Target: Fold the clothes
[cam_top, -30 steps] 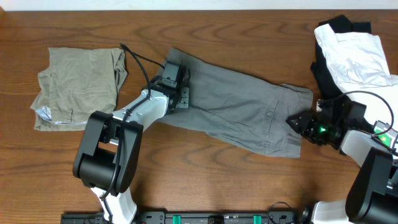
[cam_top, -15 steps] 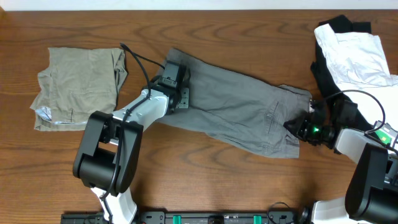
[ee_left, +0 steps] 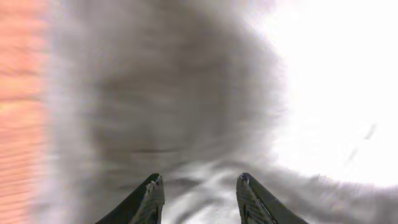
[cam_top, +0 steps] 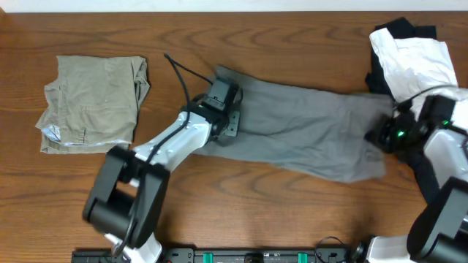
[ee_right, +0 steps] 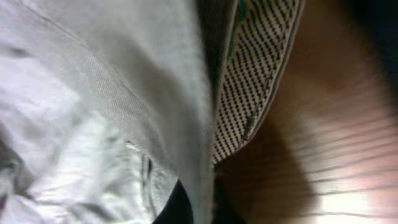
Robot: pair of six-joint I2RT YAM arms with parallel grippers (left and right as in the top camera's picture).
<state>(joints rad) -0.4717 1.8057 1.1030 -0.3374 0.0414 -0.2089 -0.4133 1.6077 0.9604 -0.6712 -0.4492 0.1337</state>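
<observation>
Your right gripper (ee_right: 196, 208) was clamped tight on the waistband of the grey shorts (cam_top: 307, 135), with the speckled lining (ee_right: 255, 81) showing just beside its fingers. Your left gripper (ee_left: 200, 198) had its fingers partway apart over the shorts' left end, grey cloth bunched between them; through the blur I could not tell whether it gripped. The shorts lay stretched across the middle of the table (cam_top: 292, 212), with the khaki shorts (cam_top: 91, 102) well apart at the left and a white garment (cam_top: 413, 62) over a black garment (cam_top: 409, 29) at the far right.

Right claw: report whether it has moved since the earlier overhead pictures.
Yes: the right claw moved rightward, toward the white garment, pulling the grey shorts along.
</observation>
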